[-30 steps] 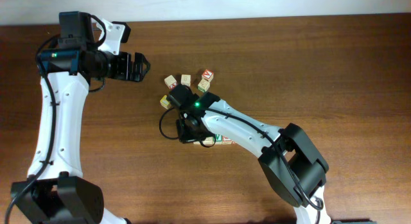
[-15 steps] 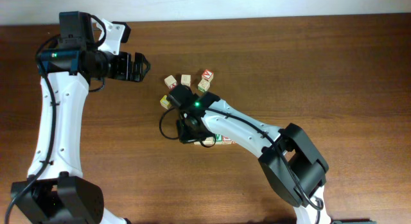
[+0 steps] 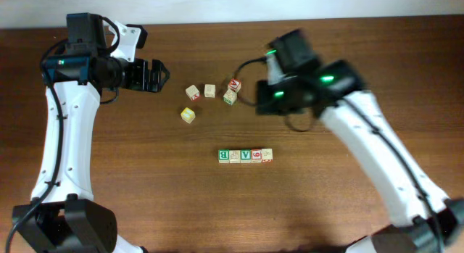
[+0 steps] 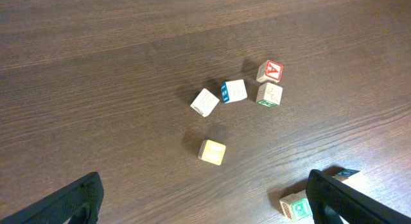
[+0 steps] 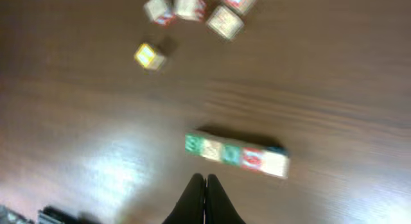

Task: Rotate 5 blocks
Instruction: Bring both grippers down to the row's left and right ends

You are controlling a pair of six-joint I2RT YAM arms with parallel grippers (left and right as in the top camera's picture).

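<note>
On the surface [image 3: 145,188], five blocks [image 3: 245,156] sit in a touching row.
Right gripper [image 5: 205,185] closed, empty; left gripper [image 3: 158,75] wide open, empty.

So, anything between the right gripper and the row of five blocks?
Nothing visible. In the right wrist view, the shut right gripper faces the row of five blocks with only table between them. The loose cubes lie beyond the row, out of the path.
</note>
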